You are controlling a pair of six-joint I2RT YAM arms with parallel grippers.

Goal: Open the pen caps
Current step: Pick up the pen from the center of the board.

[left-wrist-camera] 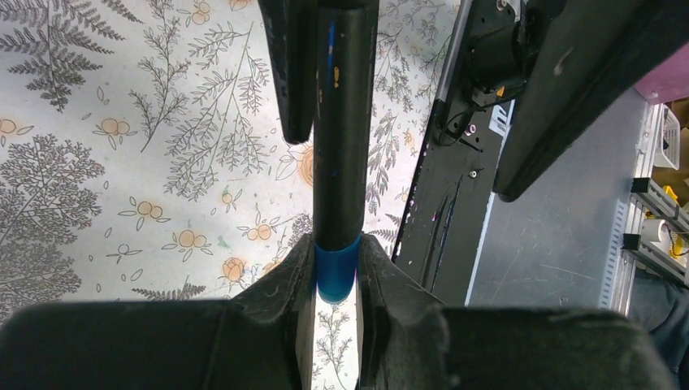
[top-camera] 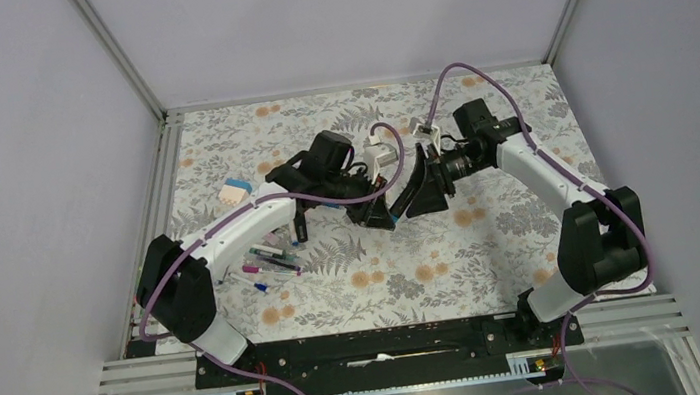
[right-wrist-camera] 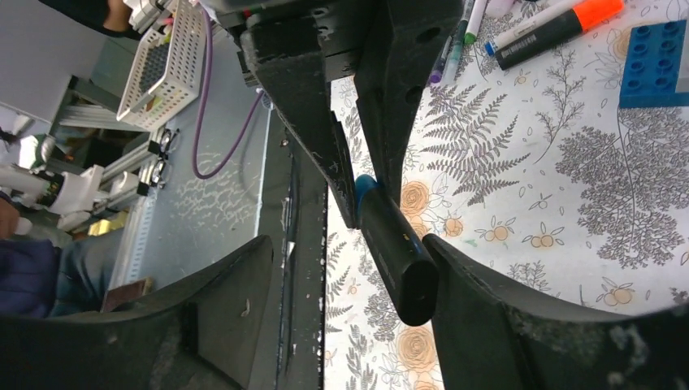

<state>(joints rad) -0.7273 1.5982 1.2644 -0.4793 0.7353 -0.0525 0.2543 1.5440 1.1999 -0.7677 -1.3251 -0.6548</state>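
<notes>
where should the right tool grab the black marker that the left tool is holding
Grip the marker on its black length near the middle, pads on its round sides, coming in end-on from the free end. The left tool pinches the blue band at the other end, so only the black length sticks out, lying between the right tool's open fingers.

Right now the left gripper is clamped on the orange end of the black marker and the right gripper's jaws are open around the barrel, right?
Not quite. The left gripper clamps a blue end, not an orange one; the left wrist view shows it. The right gripper does stand open around the black marker.
</notes>
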